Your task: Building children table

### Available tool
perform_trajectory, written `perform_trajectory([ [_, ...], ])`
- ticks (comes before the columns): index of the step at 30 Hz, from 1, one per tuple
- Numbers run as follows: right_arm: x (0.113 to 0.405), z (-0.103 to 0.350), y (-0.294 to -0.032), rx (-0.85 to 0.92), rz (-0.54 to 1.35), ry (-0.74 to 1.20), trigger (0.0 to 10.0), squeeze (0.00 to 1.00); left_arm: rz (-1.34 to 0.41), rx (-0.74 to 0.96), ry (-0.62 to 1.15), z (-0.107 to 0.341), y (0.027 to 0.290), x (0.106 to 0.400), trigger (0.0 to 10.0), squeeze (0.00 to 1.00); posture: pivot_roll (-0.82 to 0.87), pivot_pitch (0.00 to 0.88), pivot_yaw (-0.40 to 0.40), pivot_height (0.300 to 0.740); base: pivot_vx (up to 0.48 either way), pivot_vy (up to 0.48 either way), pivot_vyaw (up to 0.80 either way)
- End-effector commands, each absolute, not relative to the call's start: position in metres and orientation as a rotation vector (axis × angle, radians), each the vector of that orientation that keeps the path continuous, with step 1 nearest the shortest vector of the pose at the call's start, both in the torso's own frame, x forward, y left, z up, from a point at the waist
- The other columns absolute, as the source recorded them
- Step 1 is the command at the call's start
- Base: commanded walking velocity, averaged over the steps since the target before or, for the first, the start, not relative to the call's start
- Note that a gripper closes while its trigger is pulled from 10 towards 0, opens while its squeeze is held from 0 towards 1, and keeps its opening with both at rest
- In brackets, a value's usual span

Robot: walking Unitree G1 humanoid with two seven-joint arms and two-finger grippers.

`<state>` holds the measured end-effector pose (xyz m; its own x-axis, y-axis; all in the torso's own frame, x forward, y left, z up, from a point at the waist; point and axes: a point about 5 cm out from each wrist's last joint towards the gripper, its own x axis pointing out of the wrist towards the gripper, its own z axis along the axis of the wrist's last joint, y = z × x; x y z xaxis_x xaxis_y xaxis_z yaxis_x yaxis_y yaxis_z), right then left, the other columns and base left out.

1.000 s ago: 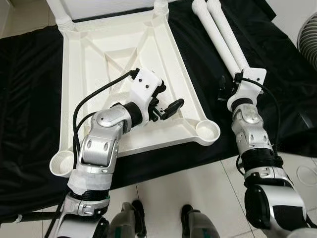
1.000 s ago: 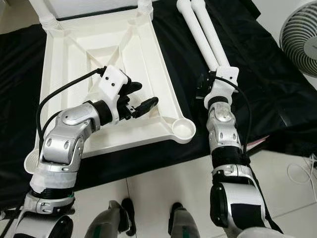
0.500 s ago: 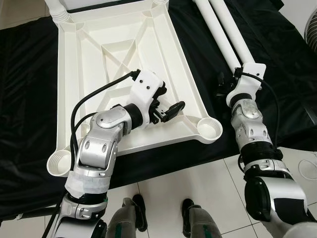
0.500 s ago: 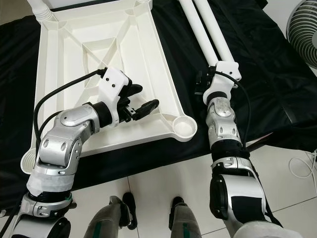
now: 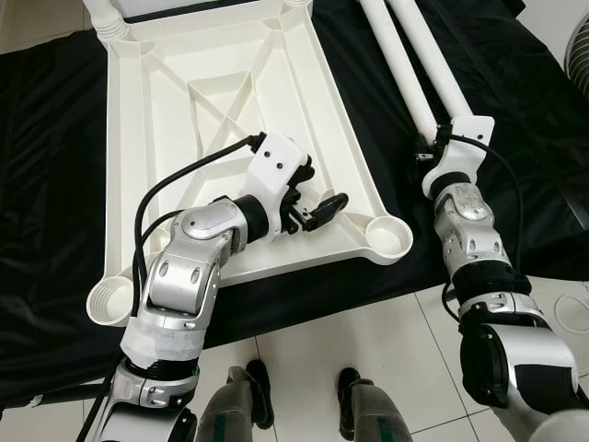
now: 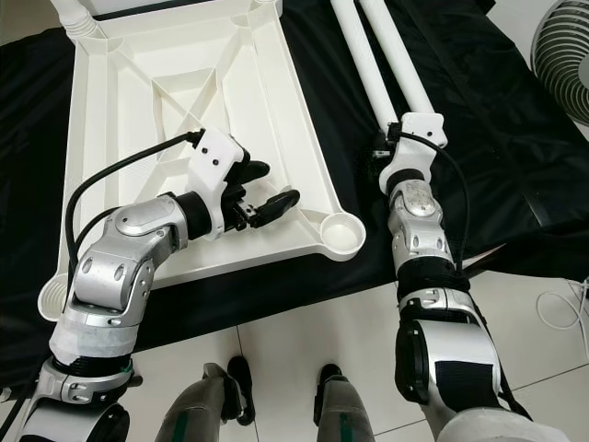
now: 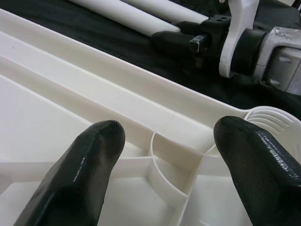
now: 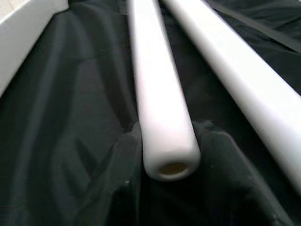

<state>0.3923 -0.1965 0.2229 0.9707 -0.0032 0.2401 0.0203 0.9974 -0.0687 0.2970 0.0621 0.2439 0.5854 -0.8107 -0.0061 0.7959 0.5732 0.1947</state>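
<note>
A: Over the near right corner of the upturned white table top [image 5: 221, 110], the left gripper [image 5: 313, 204] hangs with its two black fingers [image 7: 84, 165] spread wide. Nothing between them.

B: Touching the plastic?

A: Can't tell. From the left wrist view the fingers straddle a curved rib, with the round corner socket [image 5: 386, 238] just beyond. Table top lies underside up on the black cloth [image 5: 46, 184], ribs showing, another empty socket [image 5: 110, 302] at the near left corner.

B: Right gripper?

A: The right gripper [image 6: 382, 157] is down at the near end of the left one of two white legs [image 6: 363, 55], which lie side by side on the cloth to the right of the table top. In the right wrist view the leg's hollow end [image 8: 171, 167] sits right between the dark finger shapes. Whether they're actually clamping it, can't tell.

B: Anything else?

A: Fan [image 6: 561, 55] at the far right, tile floor [image 5: 368, 350] near the robot's feet.
</note>
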Motion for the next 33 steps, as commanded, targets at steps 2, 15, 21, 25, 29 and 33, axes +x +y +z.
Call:
perform_trajectory([
  [2,0.386,0.198,-0.194,-0.052,0.001,-0.168,0.0,0.0,-0.867,0.185,-0.085,0.243,0.067,0.298,10.0,0.0,-0.01,0.301,0.097,0.74,0.0,0.0,0.0],
  [15,0.357,0.183,-0.168,-0.026,0.102,-0.258,10.0,0.0,-0.862,0.187,-0.102,0.246,0.066,0.3,10.0,0.0,-0.02,0.276,0.083,0.74,0.0,0.0,0.0],
  [21,0.329,0.167,-0.16,0.006,0.087,-0.25,10.0,0.0,-0.856,0.191,-0.108,0.247,0.067,0.301,10.0,0.0,-0.03,0.268,0.077,0.74,0.0,0.0,0.0],
  [25,0.31,0.159,-0.156,0.033,0.084,-0.218,10.0,0.0,-0.853,0.192,-0.113,0.248,0.068,0.302,10.0,0.0,-0.04,0.268,0.073,0.74,0.0,0.0,0.0],
  [29,0.295,0.157,-0.155,0.061,0.078,-0.182,10.0,0.0,-0.849,0.193,-0.118,0.25,0.068,0.304,10.0,0.0,-0.04,0.266,0.07,0.74,0.0,0.0,0.0],
  [33,0.283,0.157,-0.154,0.059,0.087,-0.167,10.0,0.0,-0.849,0.194,-0.121,0.25,0.068,0.303,10.0,0.0,-0.05,0.266,0.067,0.74,0.0,0.0,0.0],
])
